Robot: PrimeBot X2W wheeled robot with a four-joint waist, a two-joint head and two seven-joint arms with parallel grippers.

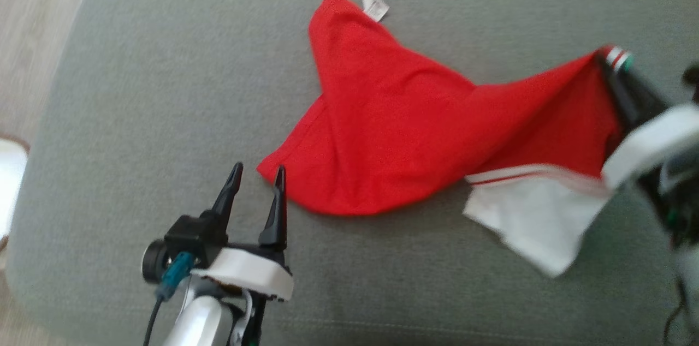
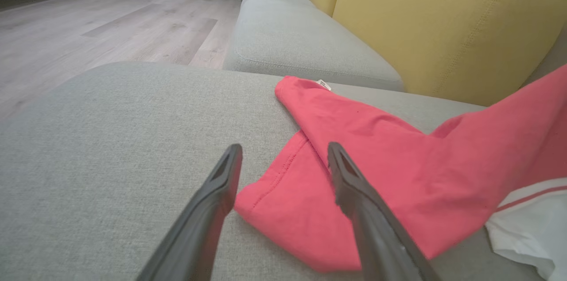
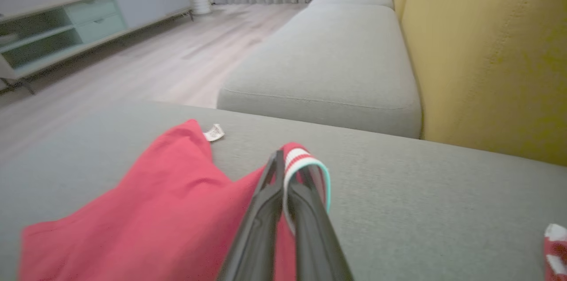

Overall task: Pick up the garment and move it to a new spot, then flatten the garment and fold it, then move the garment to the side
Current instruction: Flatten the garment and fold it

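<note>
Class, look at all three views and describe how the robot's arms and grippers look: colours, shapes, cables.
The left gripper has two long, dark, tapering fingers on a black block, then a white curved cuff, a teal plug with a dark cable, and a glossy pale forearm. The right gripper has the same dark fingers and a white cuff, blurred here.

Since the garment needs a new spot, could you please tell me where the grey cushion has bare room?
Free: the grey fabric cushion from its left edge to the red-and-white cloth garment. Crowded: the right side, where the right claw grips it.
</note>
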